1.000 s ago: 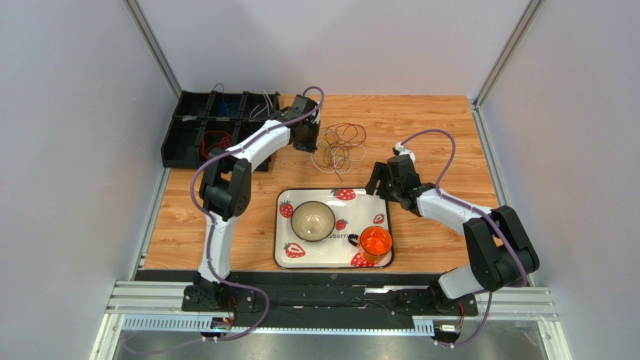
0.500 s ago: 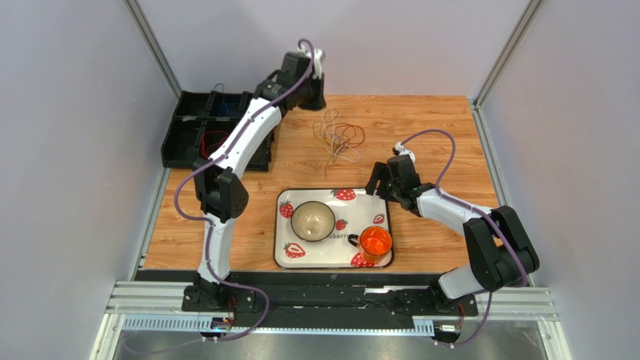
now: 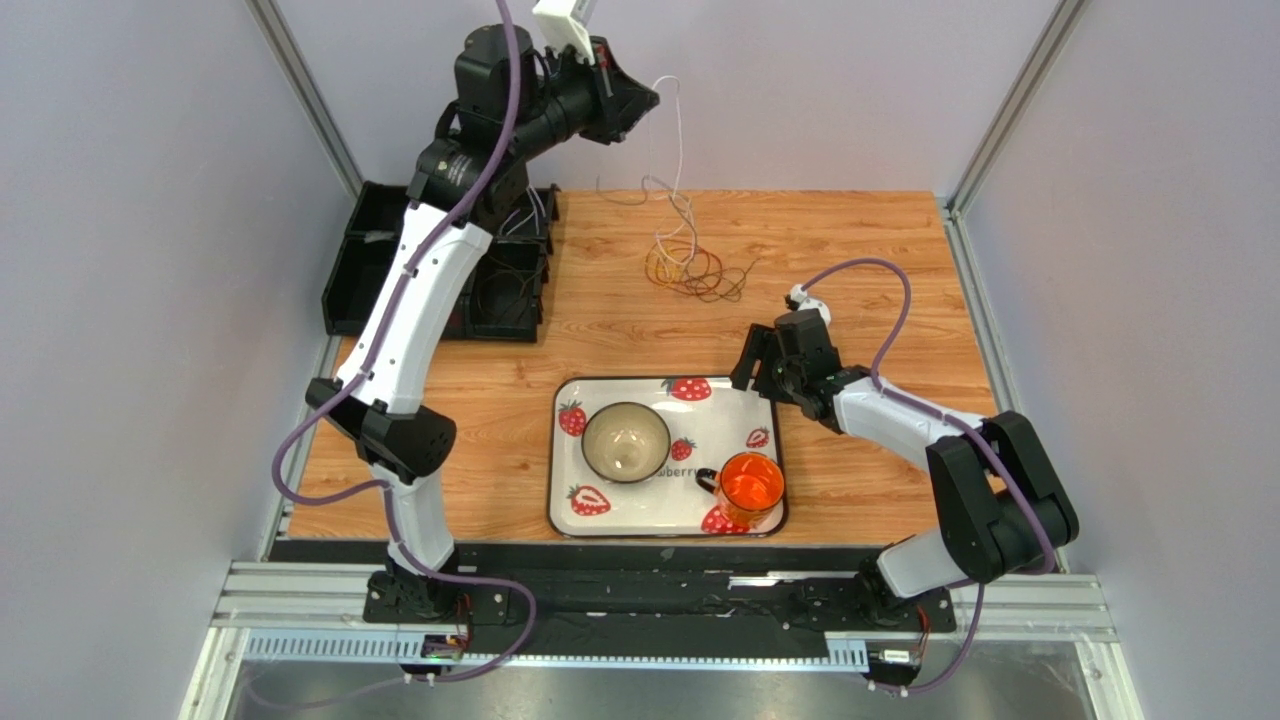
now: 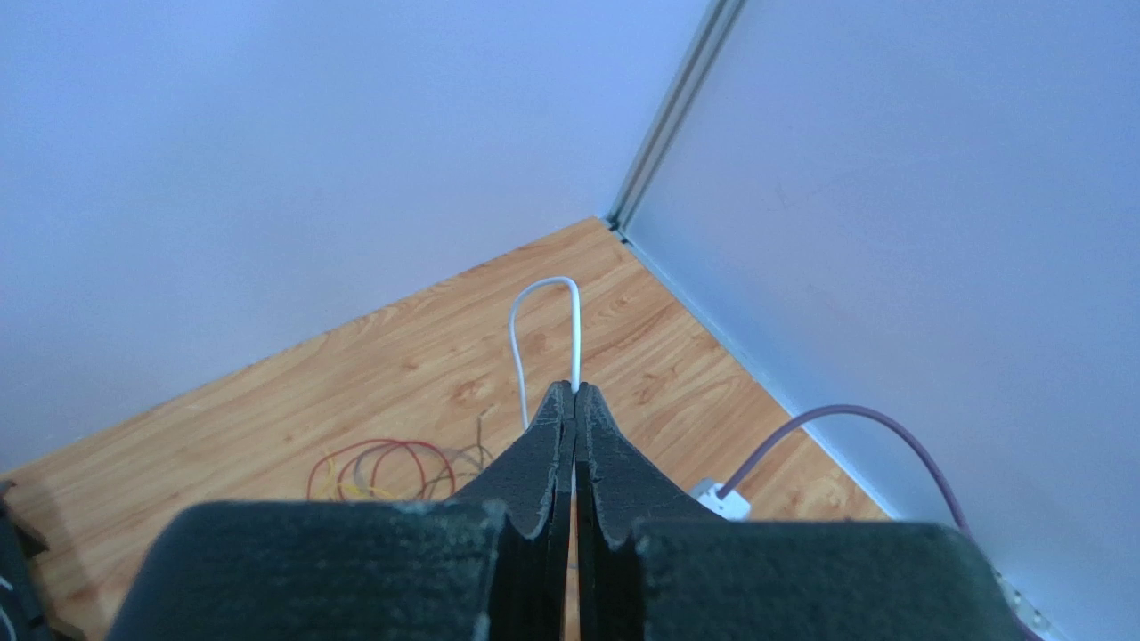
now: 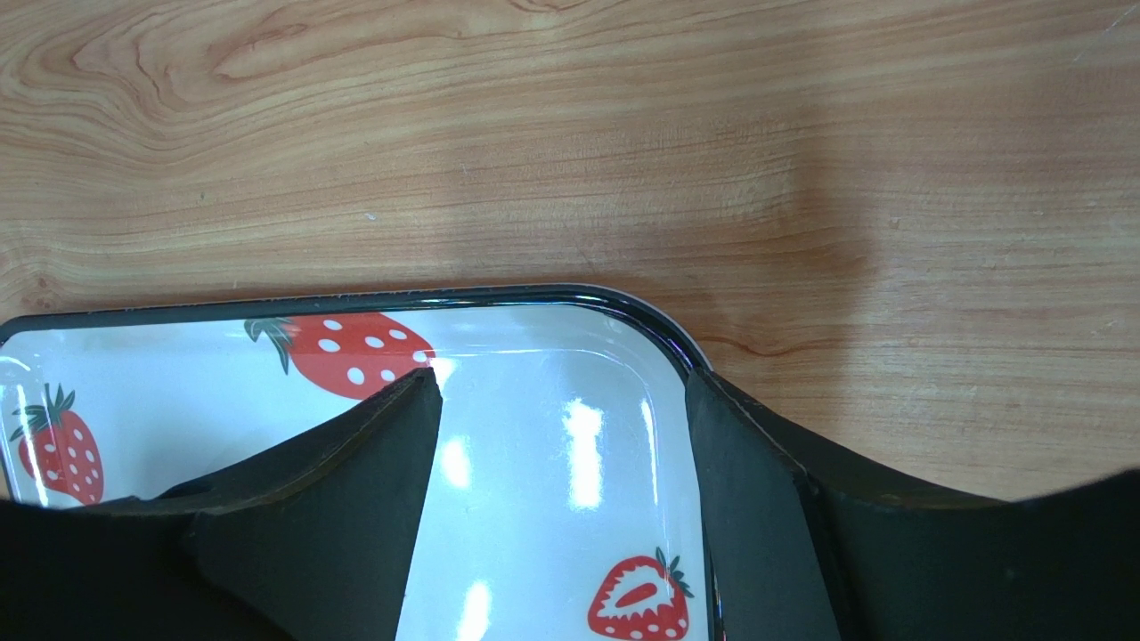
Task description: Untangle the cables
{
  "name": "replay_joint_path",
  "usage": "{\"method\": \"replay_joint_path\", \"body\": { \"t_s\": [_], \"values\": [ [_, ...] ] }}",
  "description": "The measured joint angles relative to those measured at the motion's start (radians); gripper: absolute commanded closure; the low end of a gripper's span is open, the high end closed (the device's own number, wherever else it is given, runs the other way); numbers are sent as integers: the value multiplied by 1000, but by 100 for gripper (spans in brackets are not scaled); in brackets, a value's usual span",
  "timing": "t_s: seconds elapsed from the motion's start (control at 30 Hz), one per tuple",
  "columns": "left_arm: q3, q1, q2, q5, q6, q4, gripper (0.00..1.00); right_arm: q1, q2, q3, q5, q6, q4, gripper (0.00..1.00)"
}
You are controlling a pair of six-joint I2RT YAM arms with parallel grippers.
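My left gripper (image 3: pixel 643 99) is raised high above the far side of the table and shut on a thin white cable (image 3: pixel 679 144). That cable hangs down to the tangle of red, yellow and dark cables (image 3: pixel 693 272) lying on the wood. In the left wrist view the shut fingertips (image 4: pixel 576 391) pinch the white cable (image 4: pixel 546 283), which loops up and back down, with the coloured cables (image 4: pixel 376 468) below. My right gripper (image 3: pixel 750 369) stands open and holds nothing, low over the far right corner of the strawberry tray (image 5: pixel 629 302).
The strawberry tray (image 3: pixel 565 515) holds a beige bowl (image 3: pixel 627 441) and an orange cup (image 3: pixel 750 486). Black compartment bins (image 3: pixel 365 258) with a few wires sit at the far left. Grey walls enclose the table on three sides.
My left arm has risen from the table to well above it, pulling the white cable up out of the tangle, which has bunched and shifted. The right arm has stayed still.
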Motion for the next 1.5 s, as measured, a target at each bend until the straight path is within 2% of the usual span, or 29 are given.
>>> {"method": "replay_joint_path", "body": {
  "t_s": [0.1,0.23,0.33,0.43,0.63,0.87,1.03,1.23,1.5],
  "values": [
    [11,-29,1,-8,26,-1,100,0,0,0,0,0,0,28],
    [-113,-93,-30,-126,103,42,100,0,0,0,0,0,0,28],
    [25,-93,82,-119,103,-43,100,0,-1,0,-2,0,2,28],
    [37,-65,141,-101,84,-81,100,0,-8,-3,-7,0,8,29],
    [-117,-45,122,-118,67,-67,100,0,-78,-49,-43,-11,43,30],
    [-191,-51,108,-135,70,-64,100,0,-256,-68,-117,-31,42,29],
    [-230,-51,98,-124,69,-60,100,-1,-231,79,-178,-124,-45,28],
    [-232,-51,98,-89,69,-61,100,-1,-200,223,-198,-237,-57,27],
    [-222,-51,98,-51,68,-80,100,1,-49,362,-230,-317,-71,30]
  ]
}}
